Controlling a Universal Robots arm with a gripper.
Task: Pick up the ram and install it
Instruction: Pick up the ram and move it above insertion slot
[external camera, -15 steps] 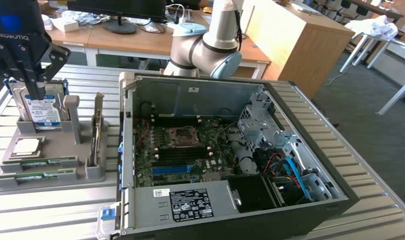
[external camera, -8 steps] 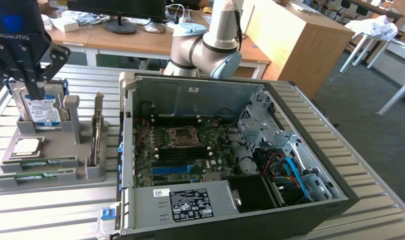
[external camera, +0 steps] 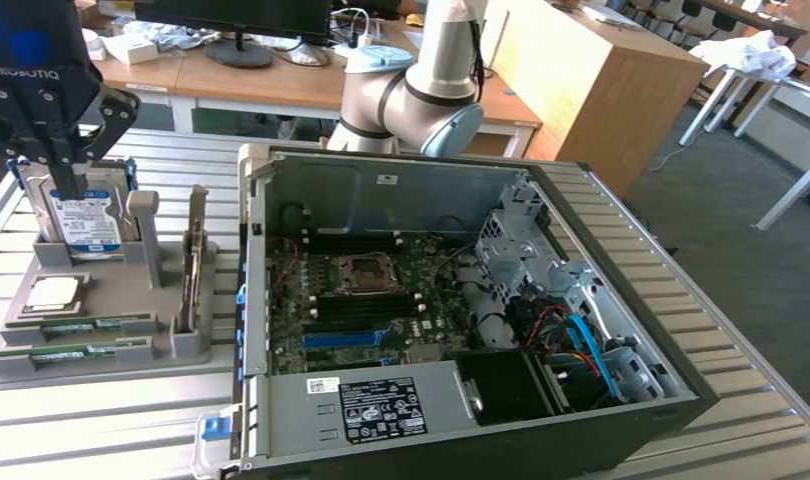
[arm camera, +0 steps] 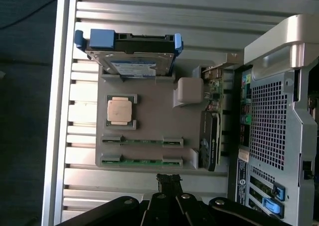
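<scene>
Gripper [external camera: 62, 192], pinched shut and empty, hovers above the tray [external camera: 18, 376] holding the ram [external camera: 74, 352]: approach step; grasping needs opened jaws.

The claw [external camera: 64, 185], fingers pressed together, hangs before the upright hard drive [external camera: 96, 228] on the grey tray [external camera: 125, 368]. 2 ram sticks [external camera: 92, 322] lie in its slots, at the exterior view's left of the open computer case [external camera: 378, 200] on the worktop [external camera: 98, 430].

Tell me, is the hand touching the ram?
Apart. The wrist view shows a strip of grey holder between the hand and the nearer ram.
</scene>
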